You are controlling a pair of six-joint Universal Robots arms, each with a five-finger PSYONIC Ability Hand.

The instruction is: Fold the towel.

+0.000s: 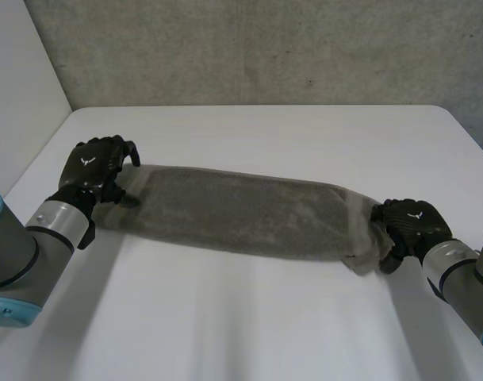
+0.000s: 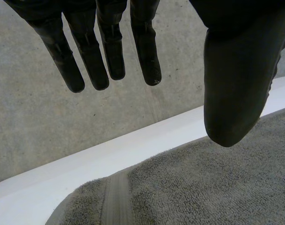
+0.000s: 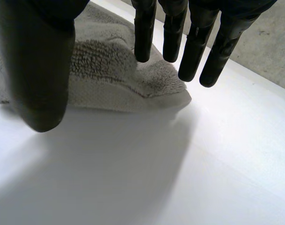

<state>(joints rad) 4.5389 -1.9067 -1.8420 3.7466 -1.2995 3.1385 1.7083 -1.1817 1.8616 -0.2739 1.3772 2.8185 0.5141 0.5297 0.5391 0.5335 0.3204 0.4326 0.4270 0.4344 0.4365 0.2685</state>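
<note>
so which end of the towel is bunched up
the end by the right robot hand: the towel is crumpled into a lump there, while the end by the left robot hand lies flat and spread out

We see our left arm [image 1: 15,258] coming in from the lower left of the head view, with the left hand [image 1: 94,168] at middle left, its back turned up. In its wrist view the fingers [image 2: 88,58] reach out straight and the thumb [image 2: 236,84] stands apart. Our right arm [image 1: 463,278] enters from the lower right. The right hand [image 1: 412,225] sits at middle right, its fingers [image 3: 193,51] straight and its thumb [image 3: 37,70] spread wide.
</note>
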